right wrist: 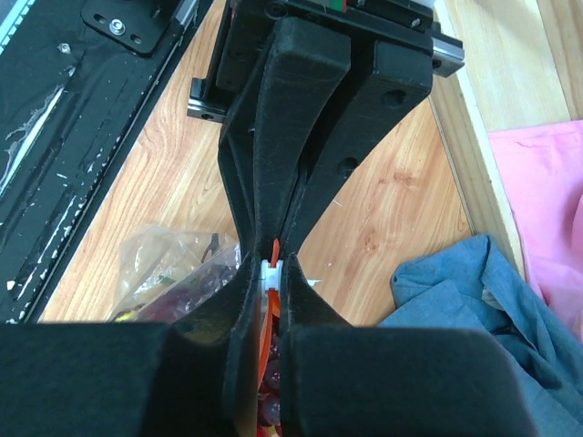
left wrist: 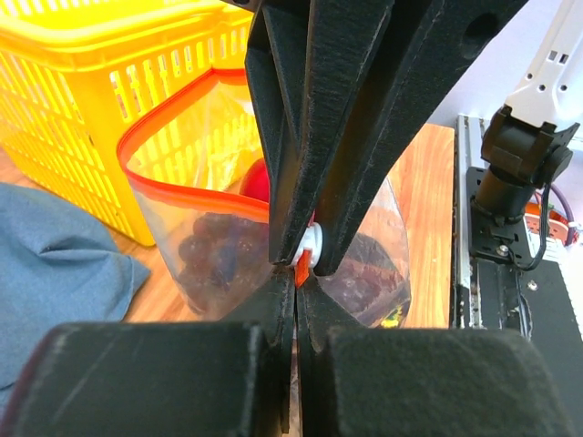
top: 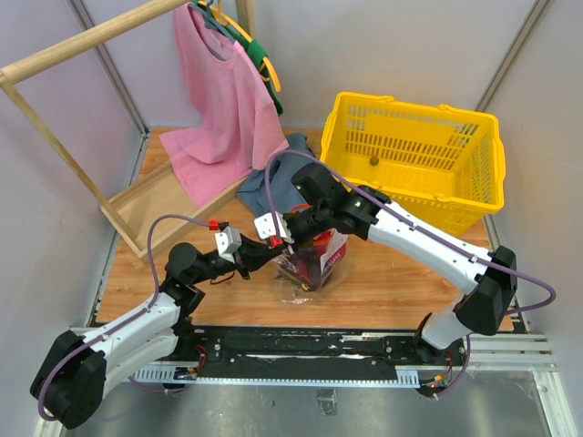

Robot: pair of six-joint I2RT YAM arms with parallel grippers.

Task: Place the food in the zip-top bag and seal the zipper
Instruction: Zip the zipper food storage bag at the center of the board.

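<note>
Bag [top: 317, 259] stands at top view's centre, mouth upward. Only left wrist view shows me zipper [left wrist: 191, 195] looping open toward upper left; left gripper [left wrist: 293, 273] and right gripper [right wrist: 273, 269] both clamp it.

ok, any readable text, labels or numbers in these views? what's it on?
No text can be read in any view.
Clear bag: a small yellow-green print near its bottom corner, too blurred to read.
Yellow basket: no label or marking shows.
Pink shirt: no print shows.
</note>
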